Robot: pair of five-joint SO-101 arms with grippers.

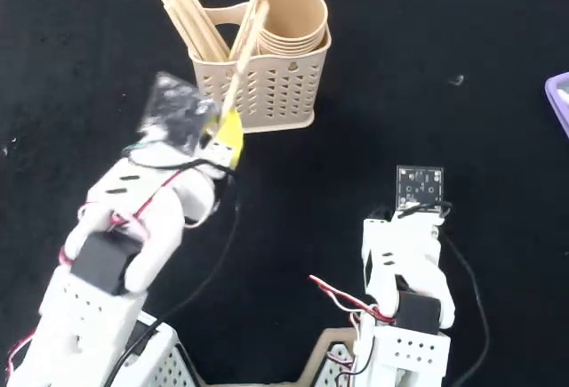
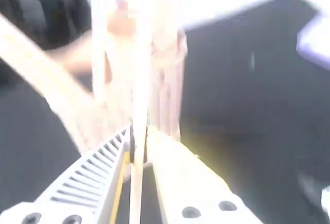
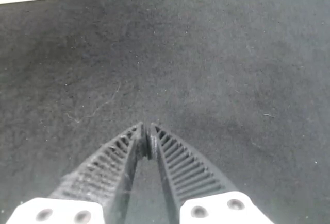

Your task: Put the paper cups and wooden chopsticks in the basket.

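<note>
In left claw (image 2: 138, 134), one chopstick (image 1: 246, 53)

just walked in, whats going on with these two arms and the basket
The left arm's claw is shut on one wooden chopstick and carries it through the air, its tip over the beige basket. The basket already holds a bunch of chopsticks and a stack of paper cups. The right arm's claw is shut and empty. It sits low over the black table, away from the basket.
</note>
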